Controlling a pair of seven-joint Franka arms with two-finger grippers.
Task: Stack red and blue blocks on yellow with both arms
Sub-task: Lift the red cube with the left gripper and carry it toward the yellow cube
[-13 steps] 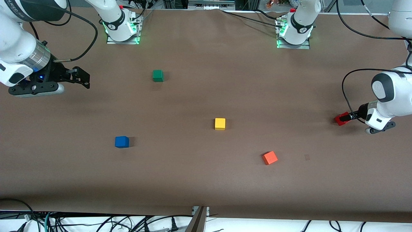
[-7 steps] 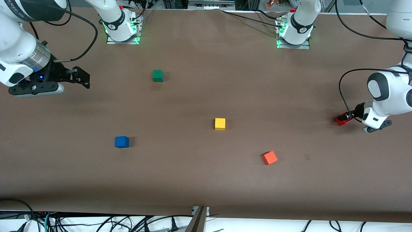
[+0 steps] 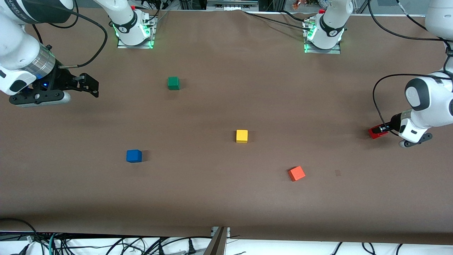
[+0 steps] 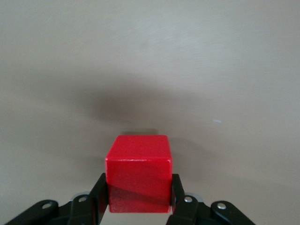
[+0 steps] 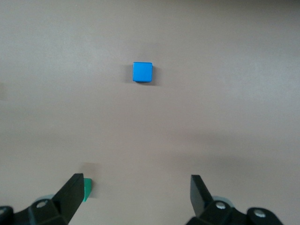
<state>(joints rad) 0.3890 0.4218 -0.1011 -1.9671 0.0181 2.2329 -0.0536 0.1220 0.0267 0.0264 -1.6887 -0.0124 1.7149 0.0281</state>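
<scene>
Red block (image 4: 137, 173) pinched by left end effector (image 4: 137, 206) at table (image 3: 226, 198) end | right end effector (image 5: 136, 197) spread, waiting

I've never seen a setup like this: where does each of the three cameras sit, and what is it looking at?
Front view: high across the table, facing both arms; all five blocks show.
Left wrist view: on the left arm, looking at the red block in the left tool.
Right wrist view: over the blue block, open right tool showing.
Shared: both blocks also appear in front.

High front overview; left wrist camera close above table (image 3: 226, 198), right one well above it.
</scene>
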